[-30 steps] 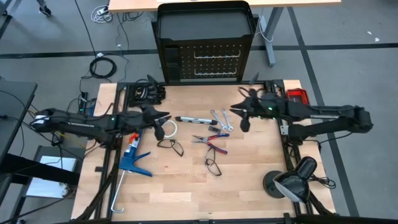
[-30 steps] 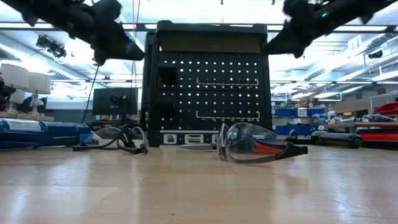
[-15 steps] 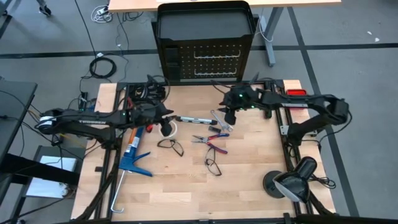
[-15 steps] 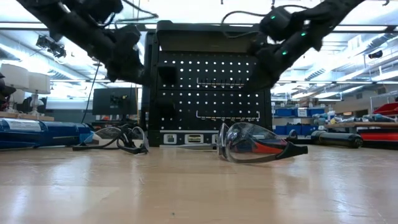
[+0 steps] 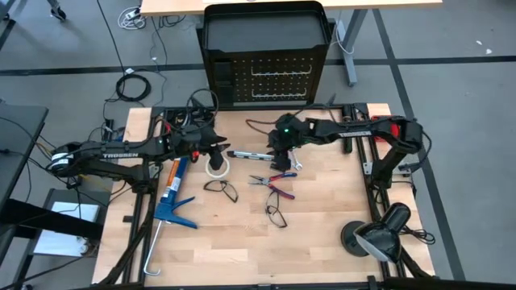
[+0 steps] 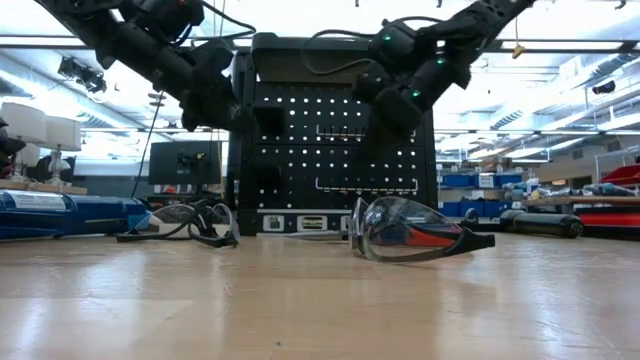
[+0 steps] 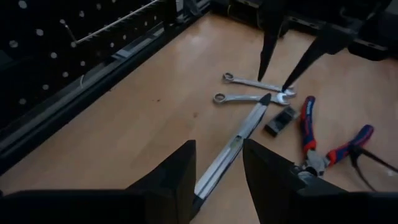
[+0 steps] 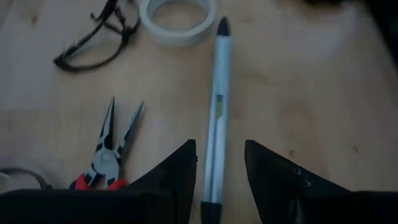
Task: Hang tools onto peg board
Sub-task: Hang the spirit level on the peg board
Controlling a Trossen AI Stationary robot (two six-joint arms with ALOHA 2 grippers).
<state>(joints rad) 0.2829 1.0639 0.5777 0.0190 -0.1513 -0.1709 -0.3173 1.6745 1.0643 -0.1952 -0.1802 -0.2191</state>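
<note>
A slim black-and-silver bar (image 5: 247,153) lies flat on the wooden table between my two grippers. My left gripper (image 7: 219,144) hovers open over the bar's left end. My right gripper (image 8: 219,144) hovers open over its right end, fingers slanting down, beside two silver wrenches (image 7: 252,90). The red-and-blue pliers (image 5: 274,182) and two safety glasses (image 5: 219,189) (image 5: 276,216) lie nearer the front. The black peg board (image 5: 266,56) stands upright at the far edge.
A white tape roll (image 5: 216,167) lies just in front of my left gripper. A blue caulking gun (image 5: 171,205) lies at the near left. A small black block (image 7: 280,120) sits by the pliers. A black lamp base (image 5: 377,238) stands at the near right.
My right gripper has swung toward the table's left edge and sunk, tipping further down, and has come over the bar's right end. My left gripper has shifted toward the right and the far edge, to the bar's left end. No tool has moved.
</note>
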